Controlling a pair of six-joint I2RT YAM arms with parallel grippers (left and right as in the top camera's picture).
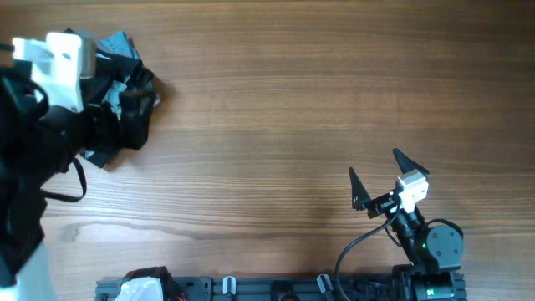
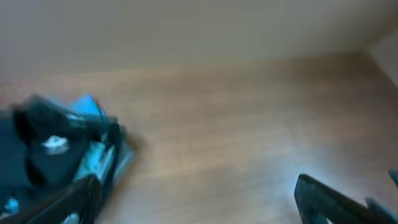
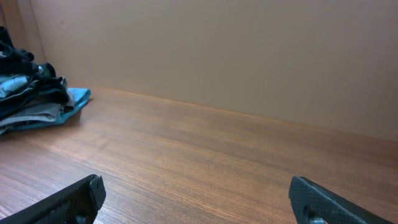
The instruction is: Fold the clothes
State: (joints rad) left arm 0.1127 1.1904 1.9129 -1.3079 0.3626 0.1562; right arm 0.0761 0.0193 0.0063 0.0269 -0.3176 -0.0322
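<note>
Left gripper [image 2: 198, 186] gapes empty near the clothes [image 1: 127, 110]; right gripper [image 1: 374, 164] gapes too. Looks soft, limp: I'd pinch a loose edge.

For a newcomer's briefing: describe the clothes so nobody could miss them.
Take the brown wooden table, seen from overhead, and go to its upper left corner. There lies a crumpled heap of black clothes with light blue patches. Unlike the rigid left arm beside it, it is soft.

wooden table [image 1: 292, 100], plain beige wall [image 3: 236, 50]
</note>
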